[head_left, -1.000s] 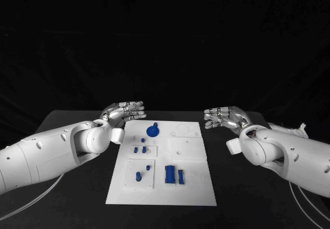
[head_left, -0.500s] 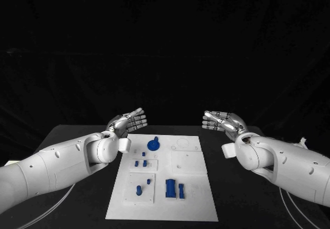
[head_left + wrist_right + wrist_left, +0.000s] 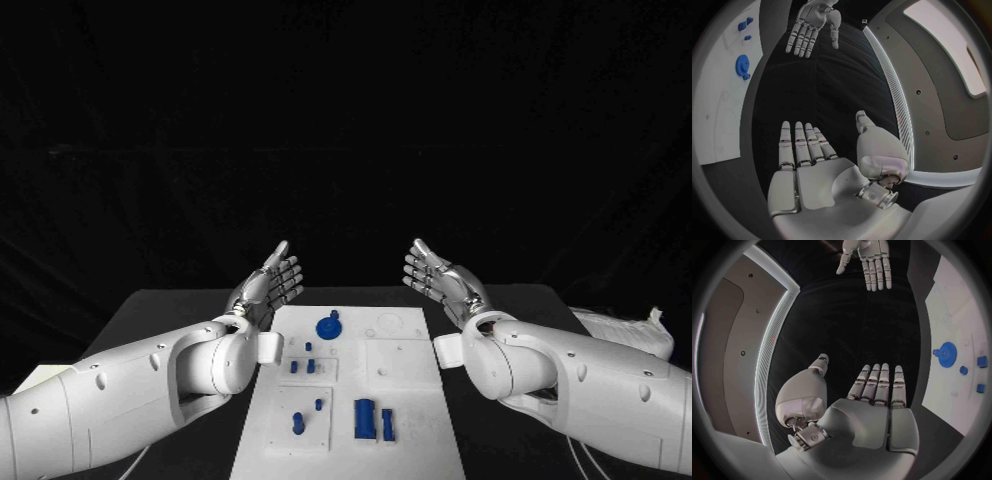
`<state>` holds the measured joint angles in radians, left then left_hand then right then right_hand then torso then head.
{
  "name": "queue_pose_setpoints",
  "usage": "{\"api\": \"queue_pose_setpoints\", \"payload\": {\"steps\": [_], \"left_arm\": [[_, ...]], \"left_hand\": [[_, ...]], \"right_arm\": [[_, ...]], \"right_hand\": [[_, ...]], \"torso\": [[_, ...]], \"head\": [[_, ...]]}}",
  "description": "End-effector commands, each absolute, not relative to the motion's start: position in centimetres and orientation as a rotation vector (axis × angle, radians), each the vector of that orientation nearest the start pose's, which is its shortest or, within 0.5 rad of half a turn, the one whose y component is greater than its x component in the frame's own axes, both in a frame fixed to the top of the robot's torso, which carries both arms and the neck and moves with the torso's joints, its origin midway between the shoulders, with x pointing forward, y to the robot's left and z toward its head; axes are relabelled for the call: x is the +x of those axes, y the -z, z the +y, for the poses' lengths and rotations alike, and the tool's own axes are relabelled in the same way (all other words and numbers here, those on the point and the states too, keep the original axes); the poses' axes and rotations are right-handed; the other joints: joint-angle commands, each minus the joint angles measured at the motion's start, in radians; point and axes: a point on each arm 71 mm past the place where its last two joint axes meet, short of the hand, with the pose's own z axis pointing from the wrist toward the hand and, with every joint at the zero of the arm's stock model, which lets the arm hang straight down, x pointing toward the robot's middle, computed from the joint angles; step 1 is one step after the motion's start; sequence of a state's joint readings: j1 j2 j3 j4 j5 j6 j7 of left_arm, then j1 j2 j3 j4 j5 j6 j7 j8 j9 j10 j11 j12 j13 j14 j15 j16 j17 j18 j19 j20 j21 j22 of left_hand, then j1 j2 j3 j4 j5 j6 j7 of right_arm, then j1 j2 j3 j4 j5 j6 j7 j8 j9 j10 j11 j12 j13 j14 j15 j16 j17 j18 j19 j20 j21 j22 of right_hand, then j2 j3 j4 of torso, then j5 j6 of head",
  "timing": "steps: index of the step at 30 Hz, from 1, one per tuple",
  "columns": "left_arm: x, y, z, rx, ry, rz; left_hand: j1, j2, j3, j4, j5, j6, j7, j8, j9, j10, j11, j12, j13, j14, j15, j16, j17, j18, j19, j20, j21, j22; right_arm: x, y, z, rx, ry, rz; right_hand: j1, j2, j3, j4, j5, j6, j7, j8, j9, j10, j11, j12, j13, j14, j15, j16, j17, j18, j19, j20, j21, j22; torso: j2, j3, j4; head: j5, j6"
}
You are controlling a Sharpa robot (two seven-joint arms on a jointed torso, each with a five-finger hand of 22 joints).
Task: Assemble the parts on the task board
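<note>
The silver left hand (image 3: 271,283) is raised above the far end of the black table (image 3: 173,310), flat and spread, fingers straight and side by side, palm turned inward, holding nothing and touching nothing; the left wrist view shows the same flat palm (image 3: 870,412) with the thumb set apart. The silver right hand (image 3: 440,280) mirrors it across the gap, likewise flat, fingers extended, empty, well apart from the left hand. Between and below them lies the white rectangular task board (image 3: 404,385), a smooth matte plate with shallow recessed panels. On it, at the far end, sits a round blue gear-like part (image 3: 330,327) with a toothed rim; nearer, small blue pegs (image 3: 300,366) stand in a square panel; nearest, two blue oblong blocks (image 3: 374,420) lie side by side, beside a small blue pin (image 3: 297,423) in another panel. At the table's right edge rests a crumpled white sheet (image 3: 623,330).
</note>
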<state>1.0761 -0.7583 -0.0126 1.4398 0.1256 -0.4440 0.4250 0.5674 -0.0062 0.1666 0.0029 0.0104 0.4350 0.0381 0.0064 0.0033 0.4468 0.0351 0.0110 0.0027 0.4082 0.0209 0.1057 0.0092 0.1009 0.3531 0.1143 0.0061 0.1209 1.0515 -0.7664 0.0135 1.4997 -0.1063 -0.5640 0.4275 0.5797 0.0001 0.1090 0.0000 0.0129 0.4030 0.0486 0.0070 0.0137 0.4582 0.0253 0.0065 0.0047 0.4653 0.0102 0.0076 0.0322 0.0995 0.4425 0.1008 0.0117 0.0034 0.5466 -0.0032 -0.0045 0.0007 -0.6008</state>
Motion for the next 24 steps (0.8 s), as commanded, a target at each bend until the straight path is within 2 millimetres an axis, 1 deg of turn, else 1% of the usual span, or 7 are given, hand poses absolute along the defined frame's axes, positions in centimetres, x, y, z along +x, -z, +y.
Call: {"api": "queue_pose_setpoints", "payload": {"steps": [1, 3, 4, 5, 12, 13, 24], "left_arm": [[47.7, 23.0, 20.2, -1.257, 1.27, 1.251], [47.2, 22.8, 19.9, -1.241, 1.256, 1.24], [46.9, 22.7, 19.7, -1.231, 1.247, 1.234], [46.7, 22.6, 19.6, -1.225, 1.242, 1.23], [46.2, 22.4, 19.2, -1.209, 1.229, 1.218], [46.2, 22.4, 19.2, -1.209, 1.229, 1.218], [46.2, 22.4, 19.2, -1.209, 1.229, 1.218]], "left_hand": [[-0.18, 0.006, -0.053, -0.003, -0.01, -0.138, -0.038, -0.006, -0.003, -0.142, -0.035, -0.011, -0.003, -0.13, -0.021, -0.033, -0.009, -0.03, -0.112, -0.036, -0.006, -0.038], [-0.21, 0.006, -0.062, -0.003, -0.01, -0.161, -0.038, -0.006, -0.003, -0.166, -0.035, -0.011, -0.003, -0.151, -0.021, -0.106, -0.009, -0.03, -0.131, -0.042, -0.006, -0.045], [-0.228, 0.006, -0.068, -0.003, -0.01, -0.175, -0.038, -0.006, -0.003, -0.18, -0.035, -0.011, -0.003, -0.164, -0.021, -0.106, -0.009, -0.03, -0.143, -0.114, -0.006, -0.049], [-0.242, 0.006, -0.072, -0.003, -0.01, -0.186, -0.038, -0.006, -0.003, -0.191, -0.035, -0.011, -0.003, -0.174, -0.021, -0.106, -0.009, -0.101, -0.151, -0.114, -0.006, -0.121], [-0.325, 0.006, -0.094, -0.003, -0.01, -0.249, -0.038, -0.006, -0.003, -0.256, -0.035, -0.011, -0.003, -0.234, -0.021, -0.106, -0.009, -0.101, -0.201, -0.114, -0.006, -0.121], [-0.334, 0.006, -0.167, -0.003, -0.01, -0.257, -0.038, -0.006, -0.003, -0.264, -0.035, -0.011, -0.003, -0.241, -0.021, -0.106, -0.009, -0.101, -0.206, -0.114, -0.006, -0.121], [-0.418, 0.006, -0.167, -0.003, -0.01, -0.321, -0.038, -0.006, -0.003, -0.33, -0.035, -0.011, -0.003, -0.301, -0.021, -0.106, -0.009, -0.101, -0.259, -0.114, -0.006, -0.121]], "right_arm": [[46.9, 22.5, -19.6, 1.196, -1.243, 1.228], [46.5, 22.4, -19.4, 1.203, -1.236, 1.223], [46.3, 22.4, -19.3, 1.206, -1.232, 1.22], [46.2, 22.4, -19.3, 1.208, -1.23, 1.219], [46.2, 22.4, -19.2, 1.209, -1.229, 1.218], [46.2, 22.4, -19.2, 1.209, -1.229, 1.218], [46.2, 22.4, -19.2, 1.209, -1.229, 1.218]], "right_hand": [[-0.185, 0.0, -0.036, 0.0, -0.013, -0.129, -0.049, -0.007, -0.014, -0.146, -0.025, -0.007, -0.005, -0.148, -0.01, -0.008, -0.032, -0.099, -0.141, -0.101, -0.012, -0.003], [-0.216, 0.0, -0.109, 0.0, -0.013, -0.15, -0.049, -0.007, -0.014, -0.171, -0.025, -0.007, -0.005, -0.173, -0.01, -0.008, -0.032, -0.099, -0.165, -0.101, -0.012, -0.003], [-0.23, 0.0, -0.109, 0.0, -0.013, -0.16, -0.049, -0.007, -0.014, -0.182, -0.025, -0.007, -0.005, -0.184, -0.01, -0.008, -0.032, -0.099, -0.175, -0.101, -0.012, -0.003], [-0.248, 0.0, -0.109, 0.0, -0.013, -0.172, -0.049, -0.007, -0.014, -0.196, -0.025, -0.007, -0.005, -0.199, -0.01, -0.008, -0.032, -0.099, -0.189, -0.101, -0.012, -0.003], [-0.333, 0.0, -0.109, 0.0, -0.013, -0.232, -0.049, -0.007, -0.014, -0.263, -0.025, -0.007, -0.005, -0.267, -0.01, -0.008, -0.032, -0.099, -0.254, -0.101, -0.012, -0.003], [-0.342, 0.0, -0.109, 0.0, -0.013, -0.238, -0.049, -0.007, -0.014, -0.271, -0.025, -0.007, -0.005, -0.275, -0.01, -0.008, -0.032, -0.099, -0.261, -0.101, -0.012, -0.003], [-0.427, 0.0, -0.109, 0.0, -0.013, -0.297, -0.049, -0.007, -0.014, -0.338, -0.025, -0.007, -0.005, -0.343, -0.01, -0.008, -0.032, -0.099, -0.327, -0.101, -0.012, -0.003]], "torso": [[-0.002, 0.0032, 0.0045], [-0.002, 0.0032, 0.0045], [-0.002, 0.0032, 0.0045], [-0.002, 0.0032, 0.0045], [-0.002, 0.0032, 0.0045], [-0.002, 0.0032, 0.0045], [-0.002, 0.0032, 0.0045]], "head": [[-0.001, 0.001], [-0.001, 0.001], [-0.001, 0.001], [-0.001, 0.001], [-0.001, 0.001], [-0.001, 0.001], [-0.001, 0.001]]}}
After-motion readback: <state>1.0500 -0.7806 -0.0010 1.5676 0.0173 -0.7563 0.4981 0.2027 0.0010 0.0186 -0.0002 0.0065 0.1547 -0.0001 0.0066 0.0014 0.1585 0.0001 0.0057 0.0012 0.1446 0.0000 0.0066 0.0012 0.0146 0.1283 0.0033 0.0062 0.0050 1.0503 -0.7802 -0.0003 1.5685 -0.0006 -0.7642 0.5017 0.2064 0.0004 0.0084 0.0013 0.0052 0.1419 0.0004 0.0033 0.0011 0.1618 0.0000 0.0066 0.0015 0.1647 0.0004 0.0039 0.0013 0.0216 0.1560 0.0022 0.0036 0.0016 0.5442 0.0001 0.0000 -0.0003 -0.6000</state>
